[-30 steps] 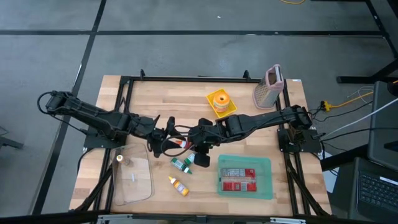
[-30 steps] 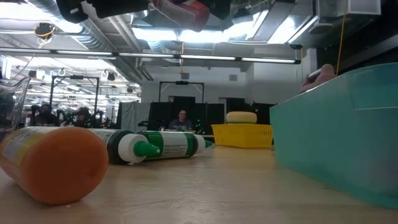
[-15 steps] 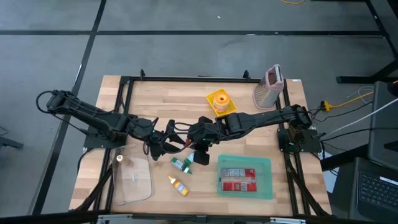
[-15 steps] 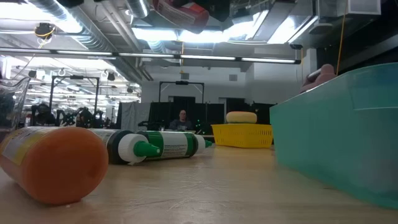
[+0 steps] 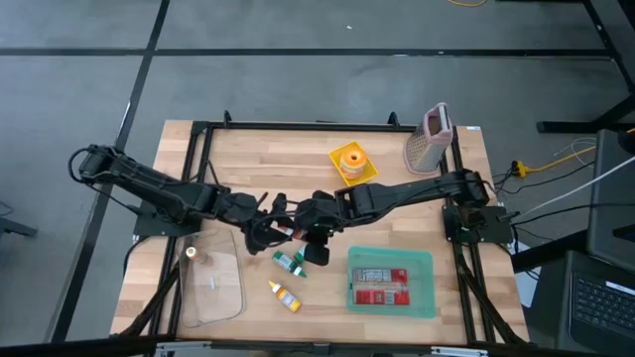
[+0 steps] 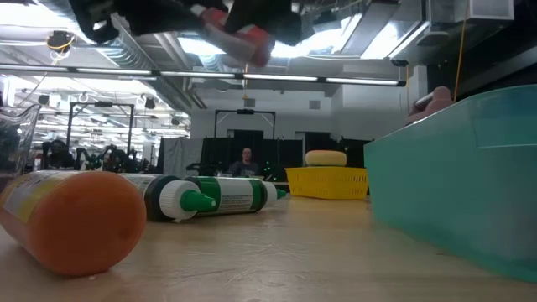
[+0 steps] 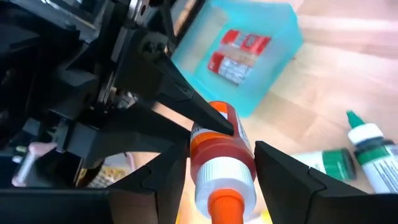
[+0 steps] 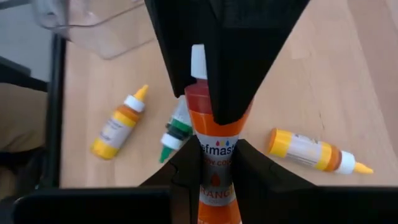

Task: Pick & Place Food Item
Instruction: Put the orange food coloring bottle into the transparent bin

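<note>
From my console, nearest the low camera, a yellow bottle (image 6: 71, 220) lies on the table (image 6: 277, 260) with a green bottle (image 6: 210, 197) just behind it and the teal bin (image 6: 457, 180) off to one side.

Above them, held clear of the table near its middle, is the orange bottle (image 7: 221, 162), the item I am moving. My right gripper (image 8: 214, 165) has its jaws closed on the bottle's body. The left gripper (image 7: 214, 177) faces it from the other side, jaws spread wide around the cap end; I cannot tell whether they touch it, and nothing shows them squeezing. This looks to me like a hand-over between the arms, caught midway.

The pick is done: the bottle is off the wood. The place is not. The teal bin already holds a red-labelled packet (image 5: 382, 281). The clear tray (image 5: 213, 288) on the left arm's side carries only a couple of small bits, and I judge it the likelier target. Left to do: the left jaws must clamp, the right release, then carry and set down.

Farther back stand the yellow basket (image 5: 352, 164) and a grater (image 5: 432, 139).
</note>
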Controlling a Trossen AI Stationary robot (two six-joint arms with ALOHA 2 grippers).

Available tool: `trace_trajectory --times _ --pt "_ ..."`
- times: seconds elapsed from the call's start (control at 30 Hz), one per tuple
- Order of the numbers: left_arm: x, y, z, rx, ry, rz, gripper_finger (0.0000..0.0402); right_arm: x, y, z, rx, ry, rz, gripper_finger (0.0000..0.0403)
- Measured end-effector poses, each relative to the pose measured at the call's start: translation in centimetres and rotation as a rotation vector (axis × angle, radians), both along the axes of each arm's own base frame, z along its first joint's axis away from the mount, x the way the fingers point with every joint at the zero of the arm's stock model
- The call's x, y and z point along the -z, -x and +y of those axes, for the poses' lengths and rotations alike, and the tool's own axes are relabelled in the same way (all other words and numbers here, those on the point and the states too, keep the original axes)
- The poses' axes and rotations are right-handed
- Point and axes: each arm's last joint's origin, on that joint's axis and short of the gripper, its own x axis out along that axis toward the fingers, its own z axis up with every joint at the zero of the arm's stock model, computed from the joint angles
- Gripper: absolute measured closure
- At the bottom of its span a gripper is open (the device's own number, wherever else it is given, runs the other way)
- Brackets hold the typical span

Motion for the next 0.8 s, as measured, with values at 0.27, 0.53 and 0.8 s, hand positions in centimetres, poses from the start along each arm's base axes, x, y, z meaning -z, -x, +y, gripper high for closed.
trace_trajectory --times 0.27,0.53,0.8 --pt "-0.1 0.0 1.0 -0.069 -0.019 -0.001 0.0219 -1.5 1.0 0.0 0.035 0.023 -0.026 0.0334" --pt "0.0 -0.1 1.5 -0.078 -0.029 0.011 0.0219 -1.4 1.1 0.1 0.012 -0.004 -0.001 0.0334" --pt "0.0 0.0 1.0 -0.04 -0.027 0.012 0.0219 -1.3 1.3 0.0 0.012 0.0 0.017 0.0335"
